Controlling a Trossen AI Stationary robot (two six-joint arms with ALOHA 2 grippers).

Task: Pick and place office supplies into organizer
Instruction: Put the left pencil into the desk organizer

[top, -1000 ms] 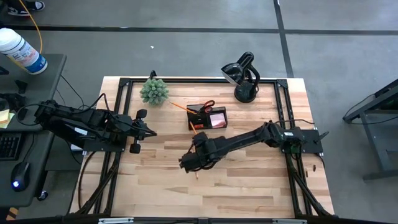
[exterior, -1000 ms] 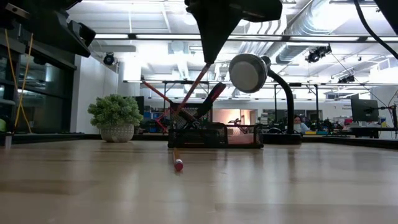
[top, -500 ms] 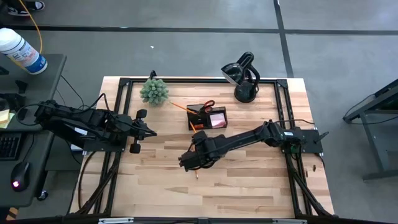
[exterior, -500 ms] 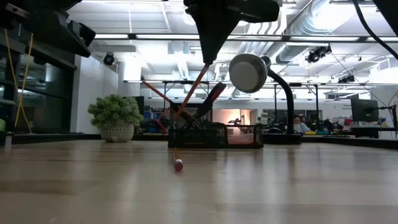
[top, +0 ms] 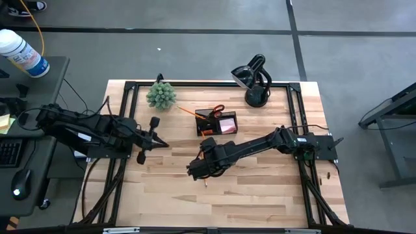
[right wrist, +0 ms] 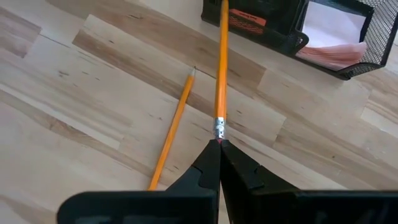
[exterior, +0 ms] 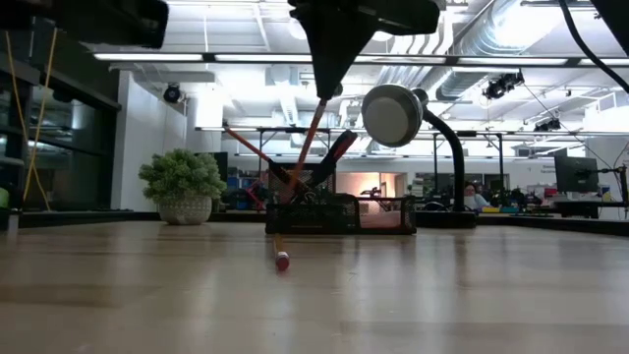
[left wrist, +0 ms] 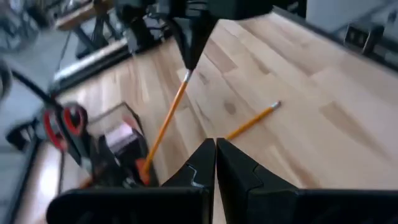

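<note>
The right gripper (right wrist: 219,144) is pinched fully closed on the eraser end of a pencil (right wrist: 221,62), held above the middle of the table (top: 260,188). That held pencil runs in a straight line away from the fingertips toward the organizer (right wrist: 323,37), with its far end at the organizer's near wall; from above, its long axis lies roughly from 6 o'clock up to 12 o'clock. In the low view it slants down from the gripper into the organizer (exterior: 339,212).

The left gripper (left wrist: 215,155) is closed too, fingers pressed together and holding nothing. It hovers at the table's 9 o'clock side, pointing toward the center.

A second pencil (right wrist: 172,129) lies flat on the wood just beside the held one, sharpened tip toward the organizer, eraser end toward the table's 6 o'clock edge.

The organizer (top: 216,123) sits just past center toward 12 o'clock. Red-handled scissors (top: 218,109) and another pencil stand in it; a pink note pad (top: 227,125) fills its 3 o'clock compartment.

A green plant (top: 160,95) stands near 11 o'clock and a black desk lamp (top: 252,79) near 1 o'clock. The table is pale wood planks on a grey floor; behind it is a bright open workshop with ceiling ducts.
</note>
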